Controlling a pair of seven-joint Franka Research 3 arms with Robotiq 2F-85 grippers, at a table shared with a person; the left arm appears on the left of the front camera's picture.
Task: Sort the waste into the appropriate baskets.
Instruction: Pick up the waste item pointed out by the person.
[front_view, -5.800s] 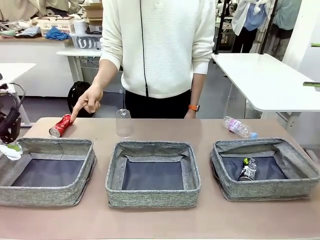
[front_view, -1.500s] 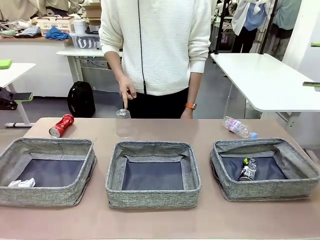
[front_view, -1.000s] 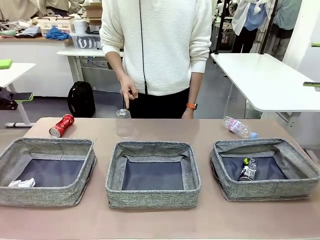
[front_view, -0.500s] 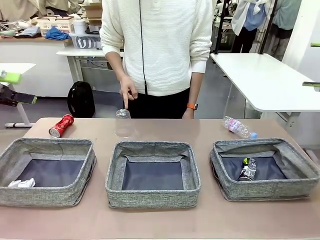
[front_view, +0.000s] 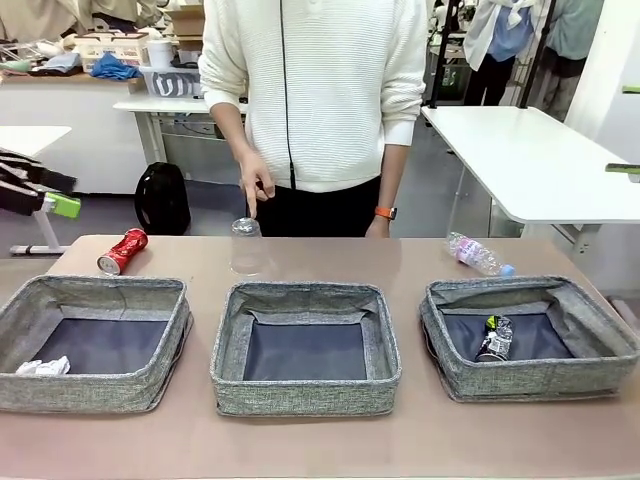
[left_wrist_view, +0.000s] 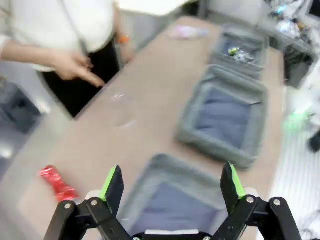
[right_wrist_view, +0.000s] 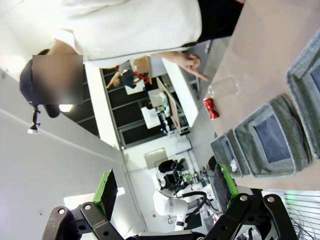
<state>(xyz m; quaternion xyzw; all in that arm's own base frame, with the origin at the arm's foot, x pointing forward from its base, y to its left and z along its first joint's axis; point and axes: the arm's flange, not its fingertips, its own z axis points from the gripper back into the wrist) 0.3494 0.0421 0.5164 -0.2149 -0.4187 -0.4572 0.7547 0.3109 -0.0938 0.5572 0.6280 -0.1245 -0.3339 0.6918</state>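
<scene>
Left gripper (left_wrist_view: 171, 182): mine. Jaws spread wide, green pads well apart, nothing between them. It hangs in the air off the table's left end, and the front view catches it at the far left edge (front_view: 62, 194).
Left basket (front_view: 100, 290): grey woven fabric, first in my row of three on the table (front_view: 320, 440).
Crumpled white paper ball (front_view: 42, 367): inside the Left basket, on its dark bottom, in the corner nearest me on the left.
Crushed red can (front_view: 122, 250): on its side on the table, behind the Left basket and apart from its far rim.
Clear plastic cup (front_view: 247, 245): upside down on the table, behind the middle bin.
Person's hand (front_view: 256, 185): forefinger pointing down at the cup's upturned base. I cannot tell whether it touches.
Middle basket (front_view: 305, 295): centre of the row, dark flat bottom showing.
Clear bottle with blue cap (front_view: 476, 253): lying on the table behind the right-hand bin, cap end to the right.
Right basket (front_view: 530, 378): last in the row.
Dark crushed can (front_view: 494, 340): inside the Right basket, on its bottom.
Right gripper (right_wrist_view: 165, 190): mine. Jaws wide apart, holding nothing, raised well clear of the table.
</scene>
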